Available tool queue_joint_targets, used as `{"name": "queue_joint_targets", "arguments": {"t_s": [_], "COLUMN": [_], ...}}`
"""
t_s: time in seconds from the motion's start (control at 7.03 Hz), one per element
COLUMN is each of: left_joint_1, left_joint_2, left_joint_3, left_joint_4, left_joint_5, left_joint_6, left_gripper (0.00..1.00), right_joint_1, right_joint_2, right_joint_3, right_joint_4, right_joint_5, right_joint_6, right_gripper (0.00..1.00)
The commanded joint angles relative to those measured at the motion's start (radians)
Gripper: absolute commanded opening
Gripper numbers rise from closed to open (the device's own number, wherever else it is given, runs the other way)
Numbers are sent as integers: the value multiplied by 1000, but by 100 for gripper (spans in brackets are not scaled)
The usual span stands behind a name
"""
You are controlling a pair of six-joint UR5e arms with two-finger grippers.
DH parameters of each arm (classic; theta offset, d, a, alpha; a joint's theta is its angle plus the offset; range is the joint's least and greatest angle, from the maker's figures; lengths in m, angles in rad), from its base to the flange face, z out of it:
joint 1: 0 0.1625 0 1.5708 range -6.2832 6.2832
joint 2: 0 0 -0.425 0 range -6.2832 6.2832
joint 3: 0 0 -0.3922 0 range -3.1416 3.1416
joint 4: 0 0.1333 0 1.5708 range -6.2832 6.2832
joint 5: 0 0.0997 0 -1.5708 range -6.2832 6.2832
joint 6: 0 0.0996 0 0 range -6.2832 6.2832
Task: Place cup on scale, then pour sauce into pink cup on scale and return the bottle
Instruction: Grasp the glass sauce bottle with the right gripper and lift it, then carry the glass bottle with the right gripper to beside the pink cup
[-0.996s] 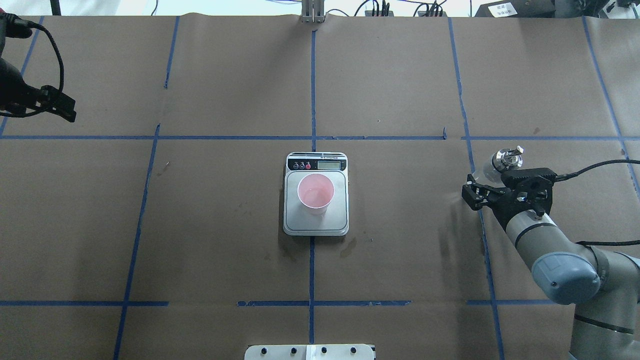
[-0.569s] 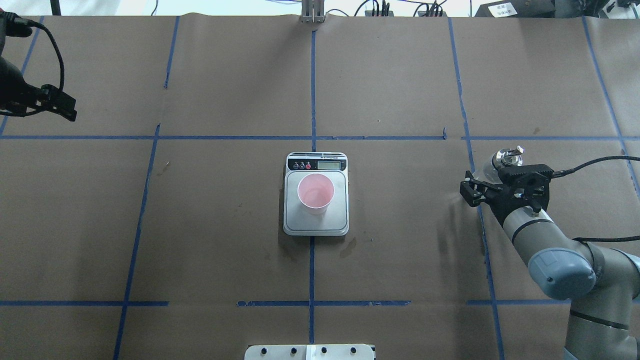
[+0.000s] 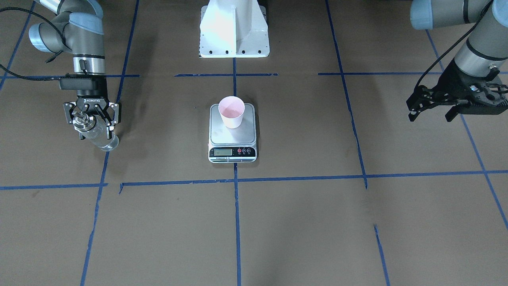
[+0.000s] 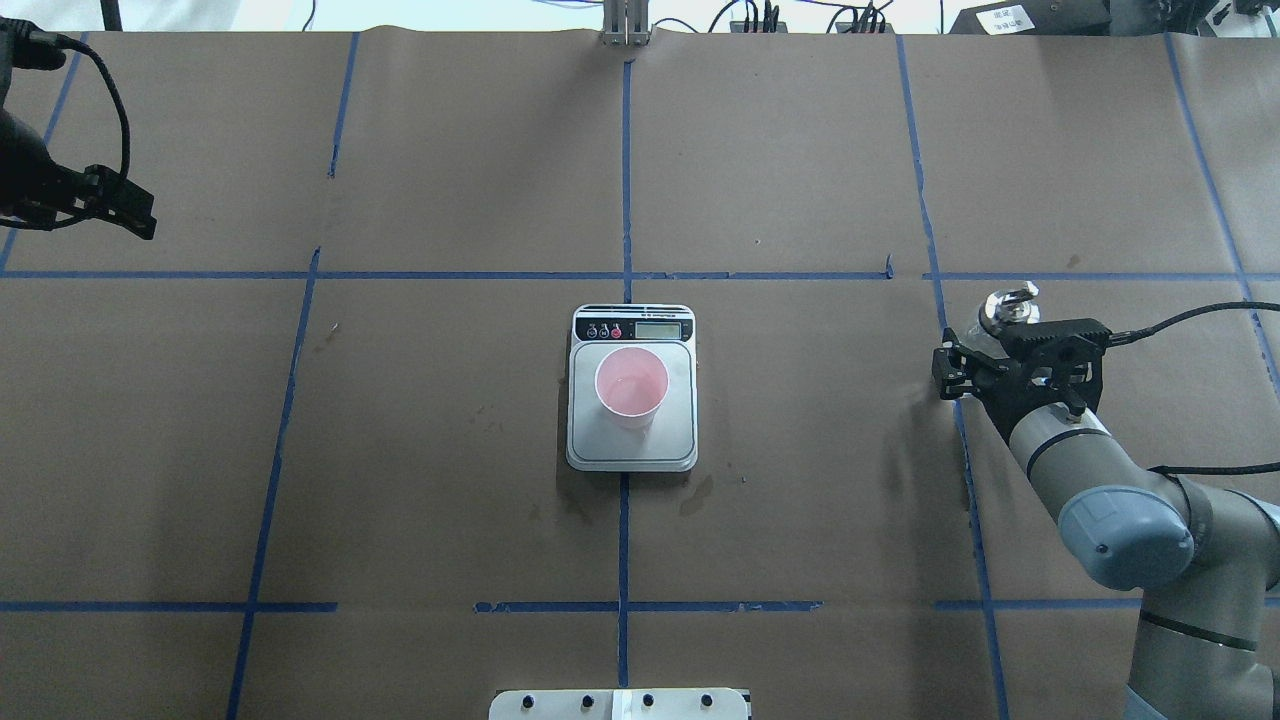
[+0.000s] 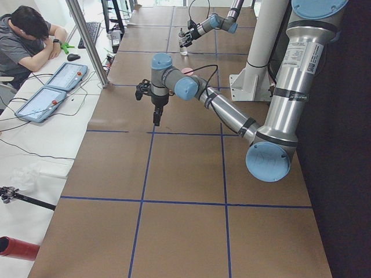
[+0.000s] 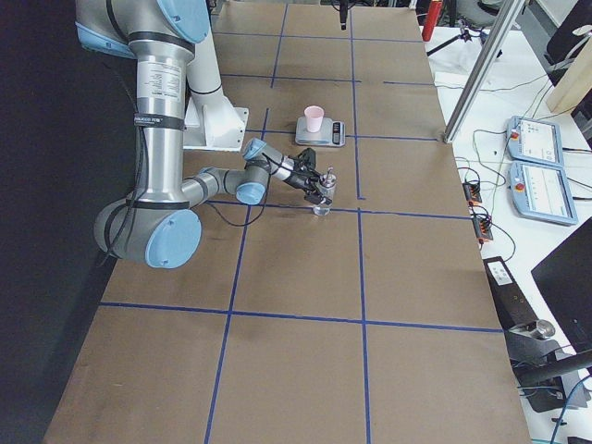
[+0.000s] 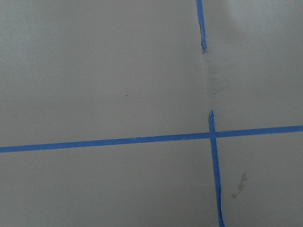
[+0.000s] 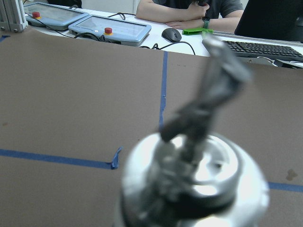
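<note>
**gridwatcher:** Going from the robot's right end of the table and working across: where's the bottle, and which way does it point?

**ur5_lurker:** The bottle (image 3: 101, 137) is out on the right side of the table (image 3: 301, 222), right by a blue tape line (image 3: 104, 167) and well apart from the scale. Its long axis is pretty much vertical, with the silver cap on top and the base down at the brown paper. Can't tell if the base actually touches. The little spout sticks up and leans away from the robot, toward the desk side. The right gripper (image 3: 92, 123) comes at it from the side, with its fingers closing on the glass just under the cap.

**gridwatcher:** And further along?

**ur5_lurker:** Mid-table, the scale (image 3: 232, 137) lies flat with its display end away from the robot. The cup (image 3: 231, 111) stands upright on the steel platform, mouth up, roughly in the middle. Farthest off, the left gripper (image 3: 431, 111) hangs above the left side, jaws spread, with nothing between them.
</note>
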Motion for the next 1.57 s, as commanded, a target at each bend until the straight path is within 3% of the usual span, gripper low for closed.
{"name": "queue_joint_targets", "arguments": {"t_s": [0.0,0.14,0.43,0.85,1.14,1.42], "left_joint_1": [0,-3,-23,-188,-319,-362], "left_joint_2": [-2,-2,12,113,125,125], "left_joint_3": [-2,-3,-12,-5,119,191], "left_joint_4": [2,2,0,-2,-3,-20], "left_joint_5": [-2,-2,-2,-20,-35,-63], "left_joint_6": [-1,-2,15,394,686,692], "left_gripper": [100,100,100,100,100,100], "right_joint_1": [42,74,117,142,151,145], "right_joint_2": [17,14,20,133,225,355], "right_joint_3": [12,35,95,100,100,95], "right_joint_4": [25,56,-3,-25,-51,-278], "right_joint_5": [25,97,94,94,70,-34], "right_joint_6": [-30,-66,-311,-382,-584,-662], "right_gripper": [0,0,0,0,0,0]}}
